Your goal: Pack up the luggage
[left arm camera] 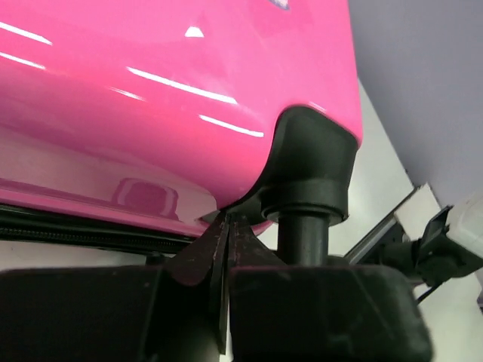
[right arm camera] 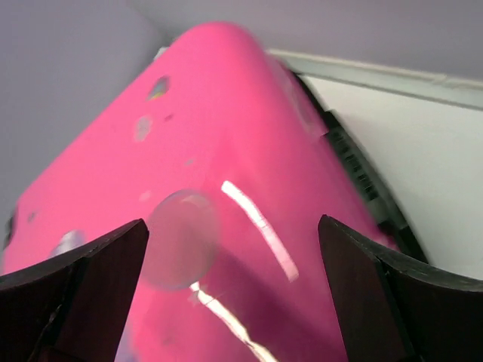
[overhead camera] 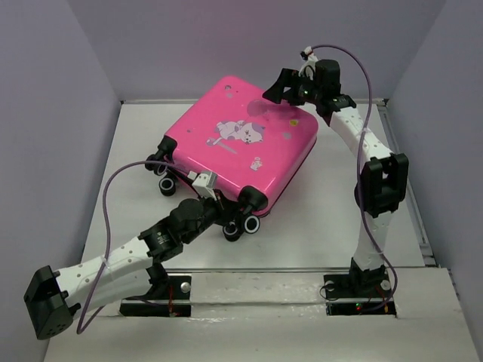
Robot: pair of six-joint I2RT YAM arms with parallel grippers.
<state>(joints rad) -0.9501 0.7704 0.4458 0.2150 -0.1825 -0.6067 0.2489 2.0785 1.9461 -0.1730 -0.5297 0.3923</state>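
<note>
The luggage [overhead camera: 241,143] is a hot-pink hard-shell suitcase lying flat and closed on the white table, cartoon print facing up, black wheels [overhead camera: 245,225] toward me. My left gripper [overhead camera: 224,207] is shut at the near edge, between the wheels. In the left wrist view its fingertips [left arm camera: 226,225] meet just under the pink shell [left arm camera: 151,98], above the dark zip seam and beside a wheel housing [left arm camera: 309,158]. Nothing shows between them. My right gripper [overhead camera: 275,92] is open and hovers over the far right corner; the pink shell [right arm camera: 226,151] fills the gap between the fingers [right arm camera: 113,264].
Grey walls close in the table on the left, back and right. A metal rail [overhead camera: 411,204] runs along the table's right side. The right arm's upright link [overhead camera: 381,188] stands right of the suitcase. Both arm bases [overhead camera: 155,290] sit at the near edge.
</note>
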